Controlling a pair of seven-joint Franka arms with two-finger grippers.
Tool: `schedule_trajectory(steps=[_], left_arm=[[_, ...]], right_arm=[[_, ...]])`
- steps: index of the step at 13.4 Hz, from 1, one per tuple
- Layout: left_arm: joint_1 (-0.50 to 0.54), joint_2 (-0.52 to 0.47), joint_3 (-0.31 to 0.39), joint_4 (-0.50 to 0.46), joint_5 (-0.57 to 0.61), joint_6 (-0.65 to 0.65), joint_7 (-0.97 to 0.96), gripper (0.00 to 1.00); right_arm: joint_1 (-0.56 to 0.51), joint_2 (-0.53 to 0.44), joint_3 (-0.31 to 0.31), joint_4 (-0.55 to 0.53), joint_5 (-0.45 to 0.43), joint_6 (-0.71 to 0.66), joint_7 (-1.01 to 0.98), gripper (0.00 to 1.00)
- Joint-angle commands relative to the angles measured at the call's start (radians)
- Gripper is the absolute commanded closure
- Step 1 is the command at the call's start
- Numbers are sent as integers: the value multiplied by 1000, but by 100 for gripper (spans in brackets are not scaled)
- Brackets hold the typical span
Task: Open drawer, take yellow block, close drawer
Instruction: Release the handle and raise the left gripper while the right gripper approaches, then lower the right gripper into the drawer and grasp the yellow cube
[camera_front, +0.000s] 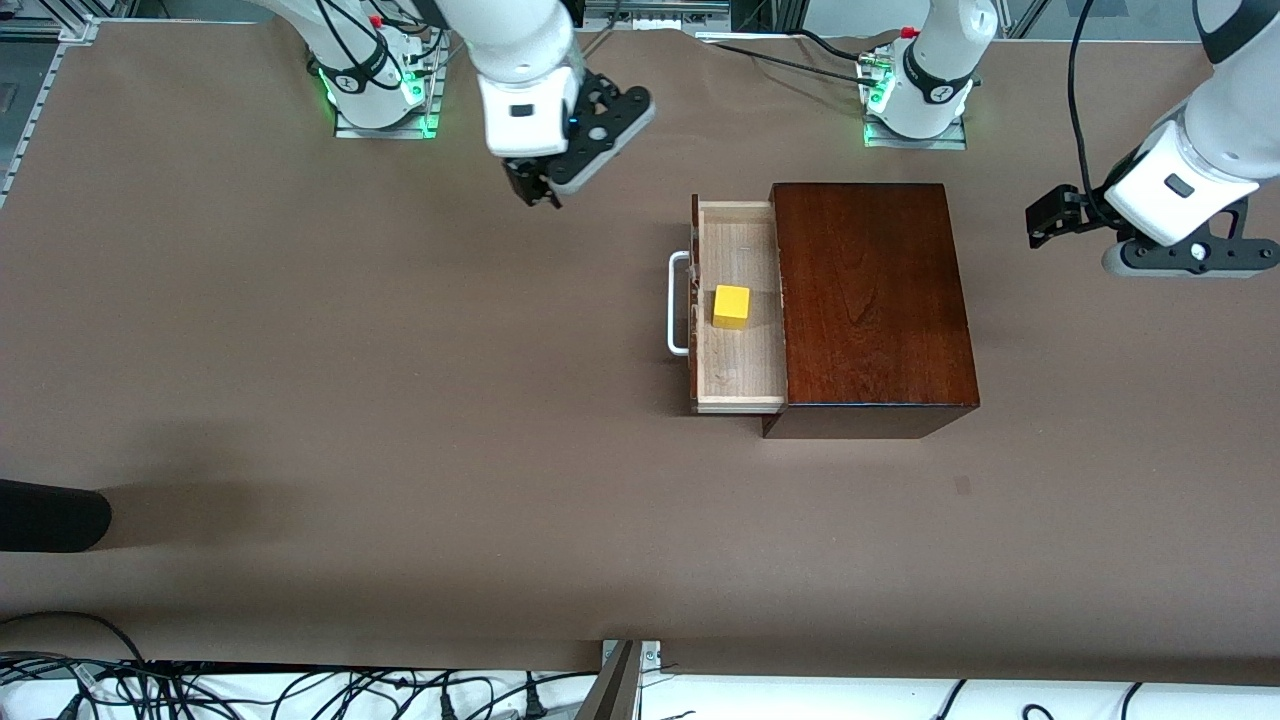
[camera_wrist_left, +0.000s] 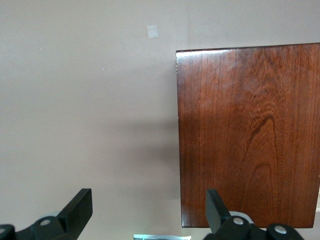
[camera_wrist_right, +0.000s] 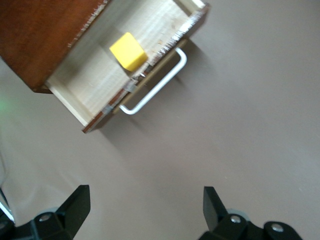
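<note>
The drawer (camera_front: 740, 375) of the dark wooden box (camera_front: 870, 300) stands pulled out, its white handle (camera_front: 676, 305) facing the right arm's end of the table. The yellow block (camera_front: 731, 306) lies inside on the pale floor. My right gripper (camera_front: 533, 190) hangs open and empty over bare table beside the drawer's front. Its wrist view shows the yellow block (camera_wrist_right: 128, 50), the drawer (camera_wrist_right: 85, 85), the handle (camera_wrist_right: 155, 87) and the spread right gripper (camera_wrist_right: 145, 210). My left gripper (camera_front: 1045, 218) is open and empty over the table beside the box's closed end. The left wrist view shows the box top (camera_wrist_left: 250, 135) past the left gripper (camera_wrist_left: 148, 210).
A dark rounded object (camera_front: 50, 515) pokes in at the table edge toward the right arm's end, near the front camera. Cables (camera_front: 300, 690) run along the front edge. Both arm bases stand at the table's back edge. A small mark (camera_front: 962, 486) sits on the brown table cover.
</note>
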Motion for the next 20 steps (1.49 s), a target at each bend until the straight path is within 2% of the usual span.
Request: schedule_trajectory(steps=[1,5,9,13,16,20], left_arm=[[0,-41,3,-42,-19,18,25,0],[2,-45,-1,-31,-24,15,24,0],[15,-44,1,-3,-25,23,25,0],[16,27,1,89,-22,20,21,0],[28,44,3,135,-25,21,22,0],[45,50,-2,139,-16,28,21,0]], right_arm=[[65,96,-8,82,0,55,-8,0],[119,168,-8,87,-24,196,-65,0],[139,220,-8,117,-52,211,-108,0],[171,305,-8,196,-88,217,-146,0],[191,363,-10,254,-119,224,-146,0],[206,420,-11,263,-182,320,-175,0]])
